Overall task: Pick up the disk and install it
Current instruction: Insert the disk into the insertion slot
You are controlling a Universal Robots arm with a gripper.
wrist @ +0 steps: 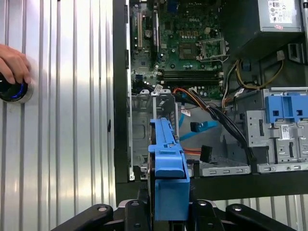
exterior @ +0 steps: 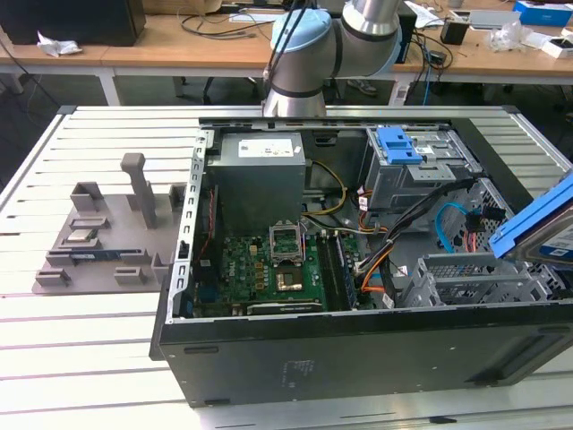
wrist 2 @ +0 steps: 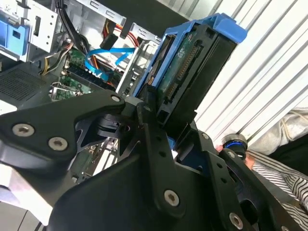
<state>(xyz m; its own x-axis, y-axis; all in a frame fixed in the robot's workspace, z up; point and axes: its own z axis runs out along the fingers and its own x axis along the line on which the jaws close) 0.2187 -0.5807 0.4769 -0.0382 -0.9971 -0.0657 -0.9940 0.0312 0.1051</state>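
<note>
The disk (wrist 2: 185, 67) is a flat drive with blue plastic rails, and my gripper (wrist 2: 166, 120) is shut on its upper end with black fingers (wrist 2: 147, 103). In the first wrist view the disk (wrist: 168, 168) shows edge-on, blue rail toward the camera, with the gripper (wrist: 168, 209) clamped at its upper end. It hangs tilted above the case's near wall, just outside an empty grey drive cage (wrist: 144, 127). In the exterior view the disk (exterior: 537, 224) is at the far right, raised over the cage (exterior: 474, 278).
The open computer case (exterior: 358, 358) holds a motherboard (exterior: 277, 264), power supply (exterior: 260, 170), loose cables (wrist: 211, 115) and a blue latch (wrist: 286, 108) on a metal cage. A person's hand (wrist: 12, 62) rests by a blue-lit button (wrist: 9, 91). A grey fixture (exterior: 98, 242) lies on the exterior view's left.
</note>
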